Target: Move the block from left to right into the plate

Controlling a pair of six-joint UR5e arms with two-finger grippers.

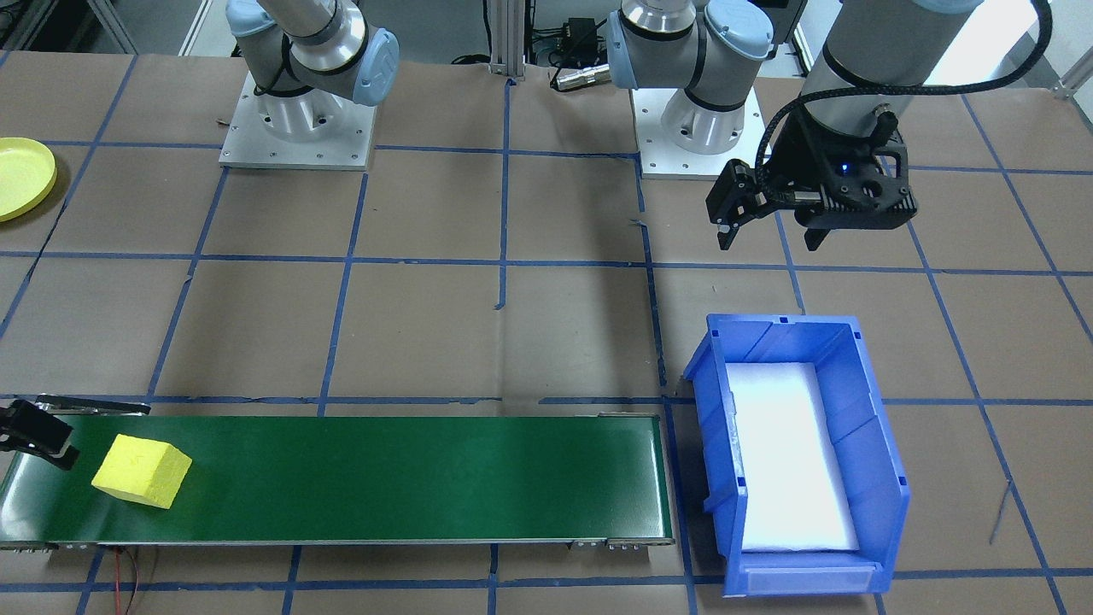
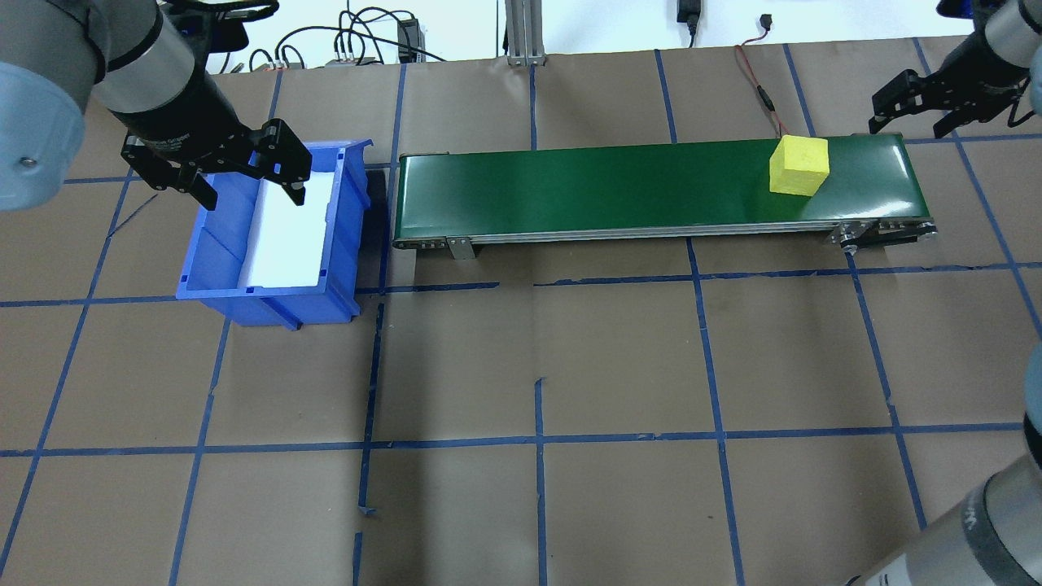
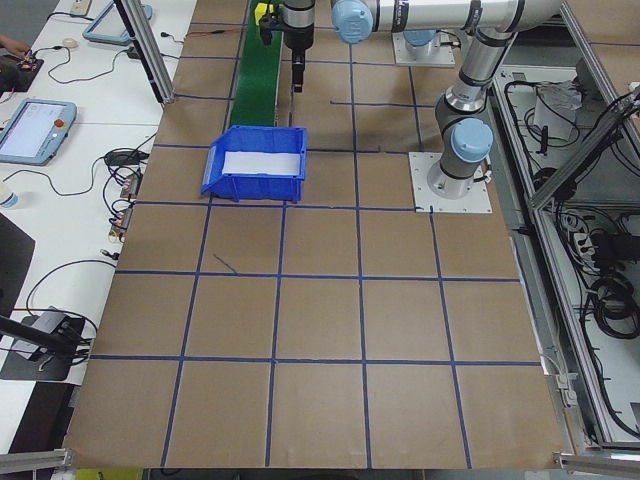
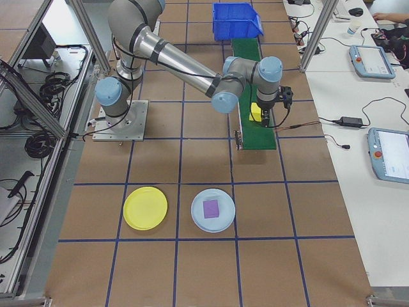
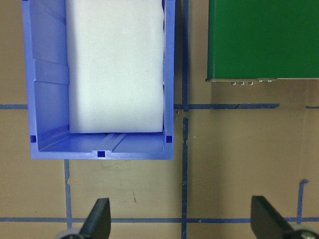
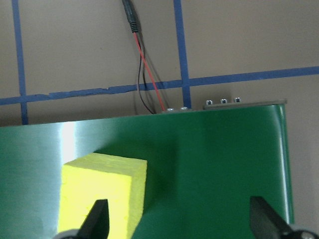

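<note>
A yellow foam block (image 1: 141,470) (image 2: 799,165) lies on the green conveyor belt (image 1: 410,478) near its end on my right side. My right gripper (image 2: 912,126) (image 6: 180,219) hovers open over that end, and the block (image 6: 102,194) sits under its left finger in the right wrist view. The yellow plate (image 1: 21,175) (image 4: 145,208) is bare, on the table well away from the belt. My left gripper (image 1: 768,239) (image 2: 252,198) (image 5: 182,219) hangs open and holds nothing, above the table by the blue bin (image 1: 871,427).
The blue bin (image 2: 212,252) (image 5: 45,99), lined with white foam, stands at the belt's other end. A light blue plate (image 4: 198,217) with a purple block (image 4: 211,208) sits beside the yellow plate. A red and black wire (image 6: 144,74) runs to the conveyor.
</note>
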